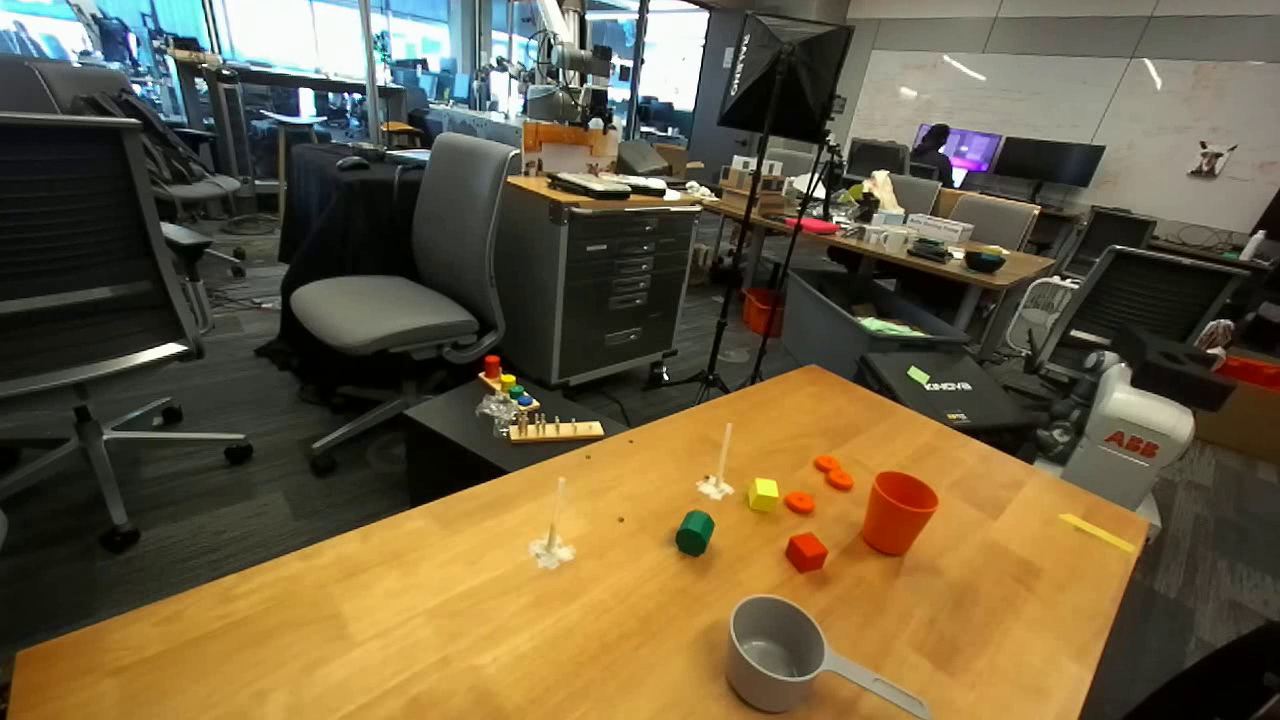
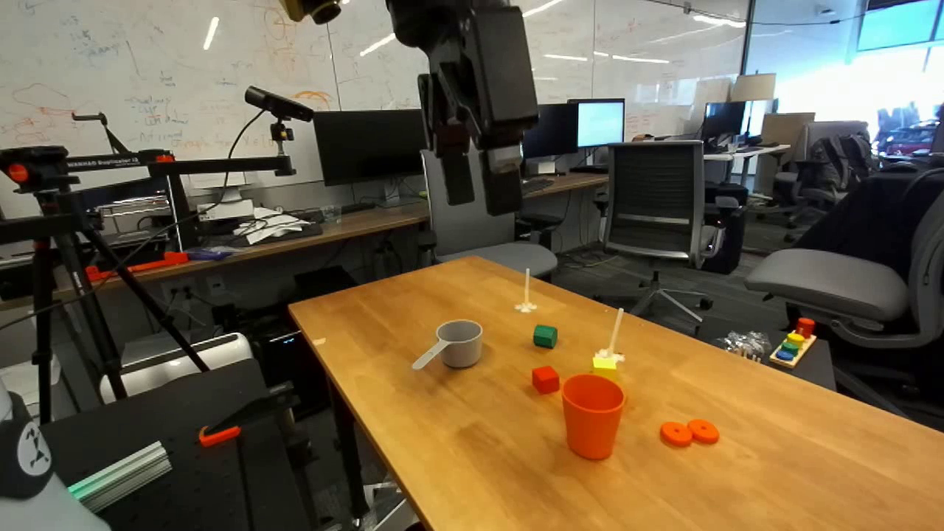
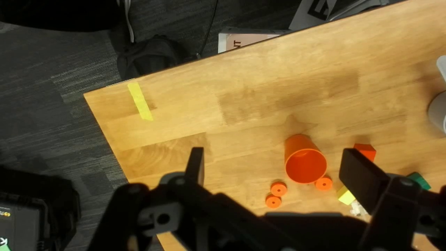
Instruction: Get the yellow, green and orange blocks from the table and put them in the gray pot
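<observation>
An off-centre descent could clip the peg (image 1: 724,456) near the yellow block (image 1: 763,495); the gripper (image 3: 273,164) hangs wide, holding nothing; on the table (image 1: 350,600) lie one yellow block, one green block (image 1: 695,533) and one orange-red block (image 1: 806,552), all outside the one gray pot (image 2: 463,355); two pegs, three orange discs (image 1: 799,506), one cup (image 1: 898,525).

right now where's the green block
In an exterior view, the green block lies on the table, just right of mid-picture; the yellow block is upper right of it, the pot lower right.
</observation>
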Controlling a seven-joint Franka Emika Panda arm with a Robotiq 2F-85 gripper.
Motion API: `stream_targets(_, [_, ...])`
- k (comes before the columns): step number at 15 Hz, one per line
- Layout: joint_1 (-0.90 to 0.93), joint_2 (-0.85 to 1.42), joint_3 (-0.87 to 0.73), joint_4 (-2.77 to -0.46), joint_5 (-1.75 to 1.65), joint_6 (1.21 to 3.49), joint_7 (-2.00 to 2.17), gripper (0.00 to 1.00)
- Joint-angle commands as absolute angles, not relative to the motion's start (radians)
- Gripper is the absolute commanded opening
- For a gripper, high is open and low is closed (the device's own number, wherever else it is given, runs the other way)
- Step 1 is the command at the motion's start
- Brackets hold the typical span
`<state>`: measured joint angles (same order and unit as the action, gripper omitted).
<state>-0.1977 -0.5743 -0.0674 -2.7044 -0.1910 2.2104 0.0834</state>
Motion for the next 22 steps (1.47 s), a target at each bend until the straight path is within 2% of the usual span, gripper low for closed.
stream_targets(1, [-0.205, -0.493, -0.047, -2.672, -0.207, 2.309, 0.144, 1.0])
stream_targets(8, [-0.262, -0.121, 0.073, -2.54, -0.26, 2.752, 0.553, 1.0])
stream_targets(11, [-0.312, 0.072, 0.114, -2.429, -0.442, 2.752, 0.779, 1.0])
stream_targets(15, [-0.13, 0.296, -0.055, -2.275, -0.492, 2.686, 0.914, 1.0])
stream_targets(16, [-0.126, 0.194, -0.077, -2.39, -0.454, 2.737, 0.838, 1.0])
stream_targets(19, [-0.078, 0.303, -0.112, -2.308, -0.439, 2.735, 0.855, 1.0])
stream_targets(22, [-0.075, 0.31, -0.112, -2.291, -0.44, 2.725, 0.859, 1.0])
